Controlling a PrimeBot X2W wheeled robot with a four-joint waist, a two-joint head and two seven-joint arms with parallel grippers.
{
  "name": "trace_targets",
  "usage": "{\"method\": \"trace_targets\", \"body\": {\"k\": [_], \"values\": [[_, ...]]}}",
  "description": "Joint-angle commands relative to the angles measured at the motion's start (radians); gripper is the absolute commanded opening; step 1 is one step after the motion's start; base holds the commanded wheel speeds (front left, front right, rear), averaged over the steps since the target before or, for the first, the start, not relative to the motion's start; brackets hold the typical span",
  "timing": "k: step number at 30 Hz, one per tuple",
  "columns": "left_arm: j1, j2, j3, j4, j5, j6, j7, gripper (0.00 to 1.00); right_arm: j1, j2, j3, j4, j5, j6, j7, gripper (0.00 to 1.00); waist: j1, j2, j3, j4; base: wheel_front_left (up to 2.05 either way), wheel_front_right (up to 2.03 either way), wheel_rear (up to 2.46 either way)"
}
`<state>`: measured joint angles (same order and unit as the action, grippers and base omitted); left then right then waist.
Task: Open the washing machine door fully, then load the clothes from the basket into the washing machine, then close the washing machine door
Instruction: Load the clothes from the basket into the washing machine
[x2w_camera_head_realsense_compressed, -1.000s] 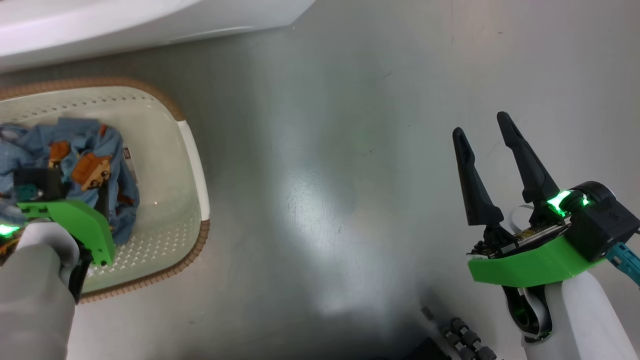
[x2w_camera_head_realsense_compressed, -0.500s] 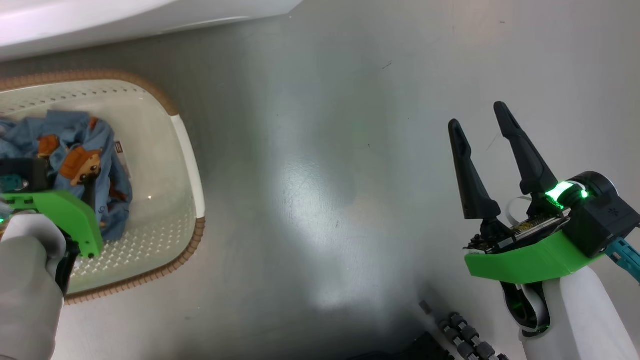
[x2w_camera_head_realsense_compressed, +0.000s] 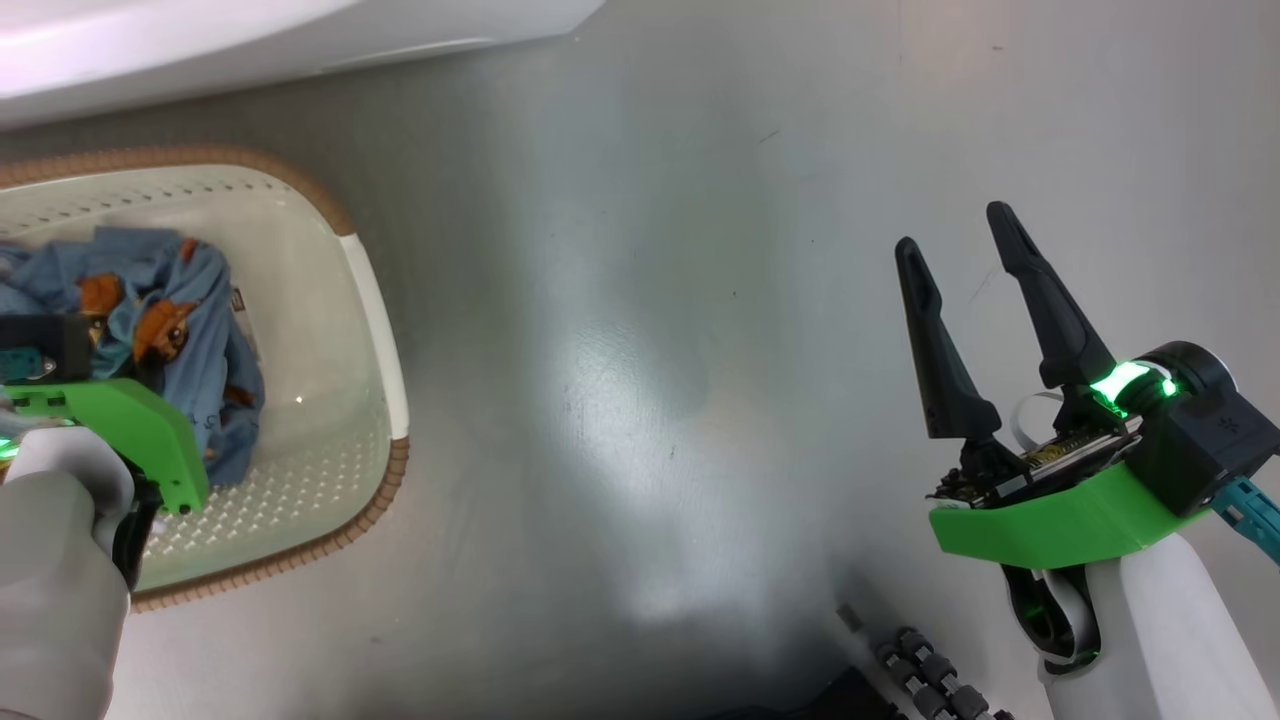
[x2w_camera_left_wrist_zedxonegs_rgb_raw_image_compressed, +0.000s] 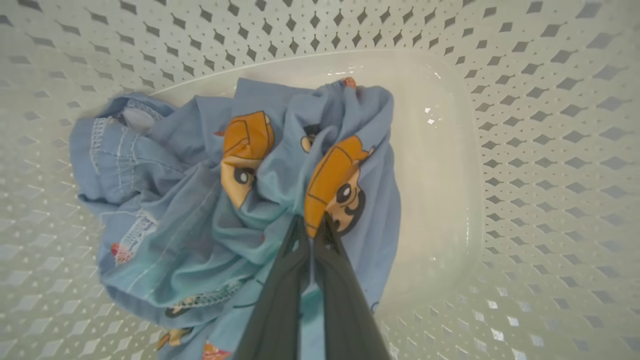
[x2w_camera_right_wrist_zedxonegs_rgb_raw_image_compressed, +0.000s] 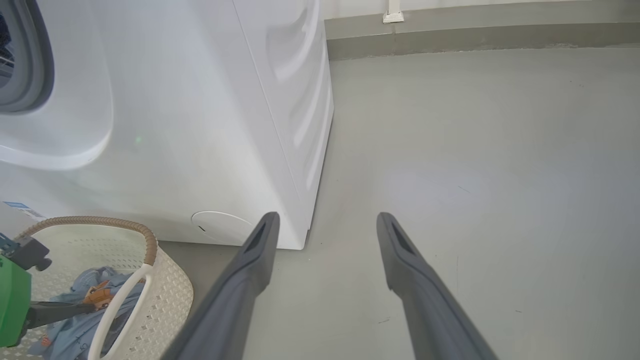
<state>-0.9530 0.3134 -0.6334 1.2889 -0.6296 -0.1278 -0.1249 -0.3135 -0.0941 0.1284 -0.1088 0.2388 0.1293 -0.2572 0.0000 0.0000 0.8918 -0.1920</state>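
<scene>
The basket (x2w_camera_head_realsense_compressed: 375, 300) sits on the floor at the left, in front of the white washing machine (x2w_camera_head_realsense_compressed: 200, 40). Light blue clothes (x2w_camera_head_realsense_compressed: 205, 310) with orange cartoon figures lie bunched in it. My left gripper (x2w_camera_left_wrist_zedxonegs_rgb_raw_image_compressed: 312, 222) reaches down into the basket (x2w_camera_left_wrist_zedxonegs_rgb_raw_image_compressed: 525, 150), shut on a fold of the clothes (x2w_camera_left_wrist_zedxonegs_rgb_raw_image_compressed: 200, 200) beside an orange figure. My right gripper (x2w_camera_head_realsense_compressed: 952, 230) hovers open over bare floor at the right, nothing between its fingers. The right wrist view shows that gripper (x2w_camera_right_wrist_zedxonegs_rgb_raw_image_compressed: 328, 220), the washing machine (x2w_camera_right_wrist_zedxonegs_rgb_raw_image_compressed: 200, 125) with its grey gasket (x2w_camera_right_wrist_zedxonegs_rgb_raw_image_compressed: 30, 65), and the basket (x2w_camera_right_wrist_zedxonegs_rgb_raw_image_compressed: 150, 245). The door is out of view.
Grey floor (x2w_camera_head_realsense_compressed: 650, 350) stretches between the basket and my right arm. The machine's round cap (x2w_camera_right_wrist_zedxonegs_rgb_raw_image_compressed: 220, 227) sits low on its front near the corner. A grey skirting (x2w_camera_right_wrist_zedxonegs_rgb_raw_image_compressed: 475, 35) runs along the far wall. Dark ribbed parts of my base (x2w_camera_head_realsense_compressed: 930, 680) show at the bottom.
The head camera has shifted a little. The blue fabric around the orange figure has bunched tighter at my left fingers. My right gripper has stayed open in about the same place.
</scene>
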Motion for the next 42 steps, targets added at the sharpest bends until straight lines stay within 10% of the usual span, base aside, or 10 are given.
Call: {"method": "trace_targets", "body": {"k": [1, 20, 42], "values": [[0.016, 0.038, 0.017, 0.001, -0.025, -0.003, -0.015, 0.0, 0.018, 0.003, 0.019, -0.021, -0.01, 0.001, -0.005, 1.0, 0.0, 0.0, -0.013, 0.009, 0.0, 0.0, 0.0], [0.149, -0.003, 0.066, -0.113, -0.177, -0.003, -0.136, 0.0, 0.071, -0.036, -0.029, 0.028, 0.005, 0.001, -0.005, 1.0, 0.0, 0.0, -0.246, 0.103, 0.0, 0.0, 0.0], [0.487, -0.028, 0.428, -0.538, 0.101, -0.003, -0.137, 0.0, 0.248, -0.077, -0.092, 0.081, 0.046, 0.001, -0.005, 1.0, 0.0, 0.0, -0.571, 0.138, 0.0, 0.0, 0.0]]}}
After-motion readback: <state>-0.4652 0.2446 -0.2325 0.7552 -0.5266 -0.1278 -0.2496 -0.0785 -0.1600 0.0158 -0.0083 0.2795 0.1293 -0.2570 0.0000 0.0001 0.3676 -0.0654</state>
